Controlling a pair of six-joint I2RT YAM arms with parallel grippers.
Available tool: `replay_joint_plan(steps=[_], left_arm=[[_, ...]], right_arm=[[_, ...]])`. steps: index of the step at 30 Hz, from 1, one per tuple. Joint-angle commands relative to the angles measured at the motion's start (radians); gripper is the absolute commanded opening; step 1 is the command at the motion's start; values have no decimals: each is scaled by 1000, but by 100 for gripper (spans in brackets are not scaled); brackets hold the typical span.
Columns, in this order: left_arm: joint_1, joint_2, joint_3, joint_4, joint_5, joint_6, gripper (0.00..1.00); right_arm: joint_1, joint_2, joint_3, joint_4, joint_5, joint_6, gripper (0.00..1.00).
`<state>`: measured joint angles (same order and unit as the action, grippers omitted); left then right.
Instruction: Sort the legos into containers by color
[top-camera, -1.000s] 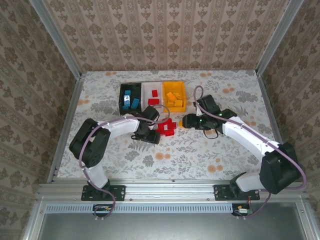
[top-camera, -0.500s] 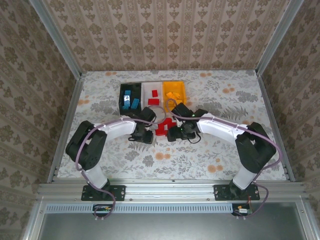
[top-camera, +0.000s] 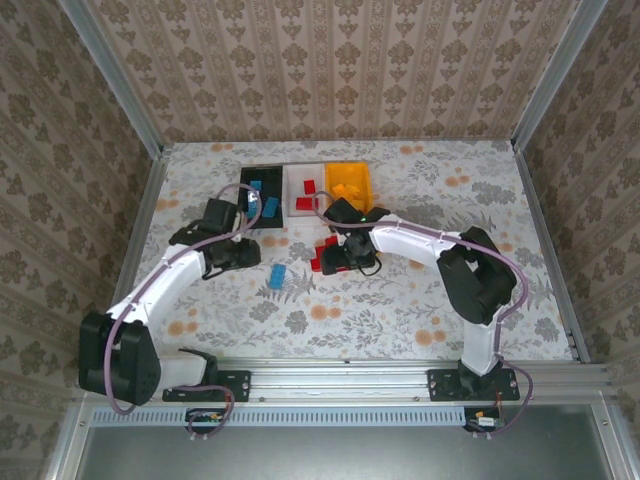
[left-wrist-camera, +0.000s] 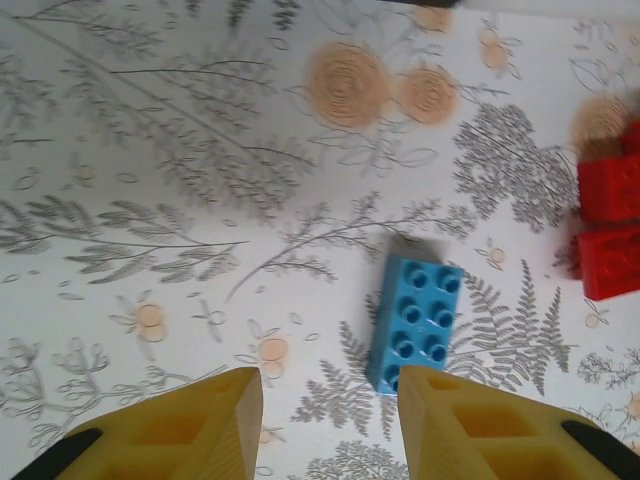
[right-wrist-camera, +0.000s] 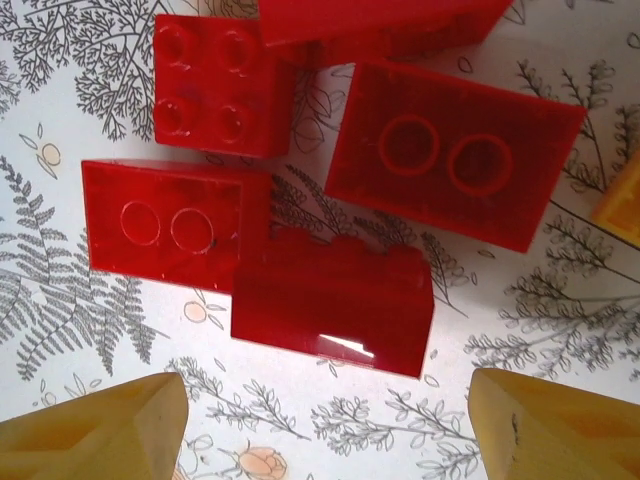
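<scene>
Glossy rectangular red bricks; studded blue brick.

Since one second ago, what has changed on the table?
The left gripper swung left, away from the red legos; a blue lego now lies where it was. The right gripper moved left and now hovers open over the red legos. The containers stayed put.

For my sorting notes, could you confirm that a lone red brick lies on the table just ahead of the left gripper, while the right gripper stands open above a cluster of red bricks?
Not quite: the lone brick ahead of the left gripper is blue, not red, as the left wrist view shows. The right gripper does stand open above the red bricks.
</scene>
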<state>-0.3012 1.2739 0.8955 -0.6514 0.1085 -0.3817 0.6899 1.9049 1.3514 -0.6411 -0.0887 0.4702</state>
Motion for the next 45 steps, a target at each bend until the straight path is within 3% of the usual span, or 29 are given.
replay_joint_plan(steps=[1,3,7,12,16,20,28,30,33,36,40,45], left_arm=[[45,5,47,-52,76,59,41],[50,16,55,-52,96,64,44],[21,25,30,-19,119,48,61],[-45,51,-5,19,103,31,76],[-104,103,4,31,75,36,100],[-147,159,16,45,37,43,100],[-248,308,45,71,-38,70,100],[-257,347,55,80,-50,72,94],[-263,394,74,93,-59,74,75],[-269,435,97,100,-69,81,65],[-276,479,126,96,-69,93,38],[-273,469,118,84,-74,89,21]], right_arm=[[14,47,58,-56,27,-22,75],[18,68,78,-71,39,-26,75],[22,106,107,-100,74,-35,73],[21,134,115,-96,93,-35,64],[21,139,119,-83,102,-25,55],[21,105,91,-73,105,-16,45],[20,-53,-33,-62,144,-2,37],[19,-96,-61,-64,150,2,37],[17,-155,-88,-67,153,7,36],[12,-207,-97,-62,146,10,36],[3,-258,-89,-55,140,15,36],[-7,-283,-72,-49,128,22,36]])
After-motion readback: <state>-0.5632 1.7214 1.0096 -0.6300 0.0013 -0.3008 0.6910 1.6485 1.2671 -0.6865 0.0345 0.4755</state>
